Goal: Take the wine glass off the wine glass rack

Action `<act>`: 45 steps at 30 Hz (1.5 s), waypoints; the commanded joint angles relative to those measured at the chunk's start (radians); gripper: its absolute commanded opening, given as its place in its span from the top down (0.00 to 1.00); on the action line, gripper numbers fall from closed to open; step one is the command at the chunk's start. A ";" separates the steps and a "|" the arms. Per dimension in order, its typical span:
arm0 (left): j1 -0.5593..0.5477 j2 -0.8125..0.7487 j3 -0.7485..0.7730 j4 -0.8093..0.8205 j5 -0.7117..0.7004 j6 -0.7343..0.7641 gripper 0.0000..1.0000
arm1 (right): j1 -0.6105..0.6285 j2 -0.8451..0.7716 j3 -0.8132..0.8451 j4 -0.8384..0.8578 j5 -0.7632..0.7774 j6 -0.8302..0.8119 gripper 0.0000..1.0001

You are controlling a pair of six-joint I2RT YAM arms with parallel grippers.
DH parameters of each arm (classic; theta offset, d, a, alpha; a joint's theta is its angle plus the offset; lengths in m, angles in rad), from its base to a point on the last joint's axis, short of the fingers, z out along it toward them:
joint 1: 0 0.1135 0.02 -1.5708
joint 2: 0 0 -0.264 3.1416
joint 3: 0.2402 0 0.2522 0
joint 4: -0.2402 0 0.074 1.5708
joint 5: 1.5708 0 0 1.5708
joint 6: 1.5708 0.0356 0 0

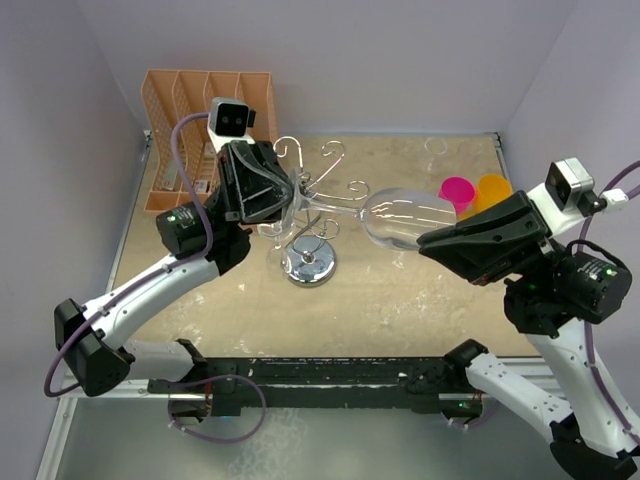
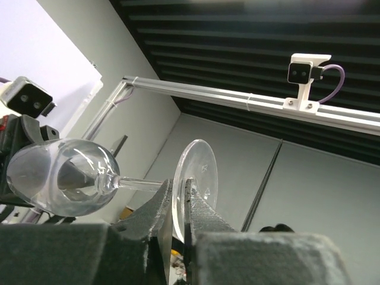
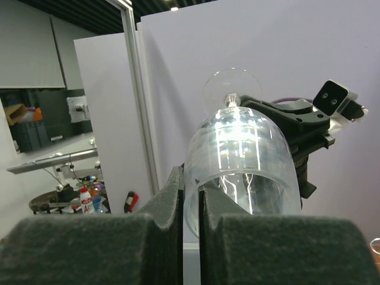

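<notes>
Though the overhead view shows the wine glass (image 1: 400, 215) level, its stem (image 1: 338, 206) crossing the wine glass rack (image 1: 308, 265), my left wrist shows my left jaws gripping its foot (image 2: 199, 175). My right wrist shows my right jaws clamping its bowl (image 3: 243, 172). Uneven pulling could snap the stem.

The silver wire wine glass rack (image 1: 308, 262) stands upright on its round chrome base, left of centre. The clear wine glass (image 1: 405, 218) lies sideways in the air, bowl right, foot left, high above its curls
</notes>
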 commanded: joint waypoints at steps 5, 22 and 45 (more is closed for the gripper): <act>0.007 -0.078 0.024 -0.195 0.042 0.235 0.45 | -0.003 -0.042 0.002 0.005 0.053 -0.089 1.00; 0.123 -0.384 0.215 -1.565 -0.387 1.187 0.23 | -0.003 -0.155 0.104 -0.512 0.576 -0.397 1.00; 0.121 -0.491 0.352 -1.912 -0.990 1.618 0.01 | -0.004 0.419 0.387 -1.337 1.121 -0.546 1.00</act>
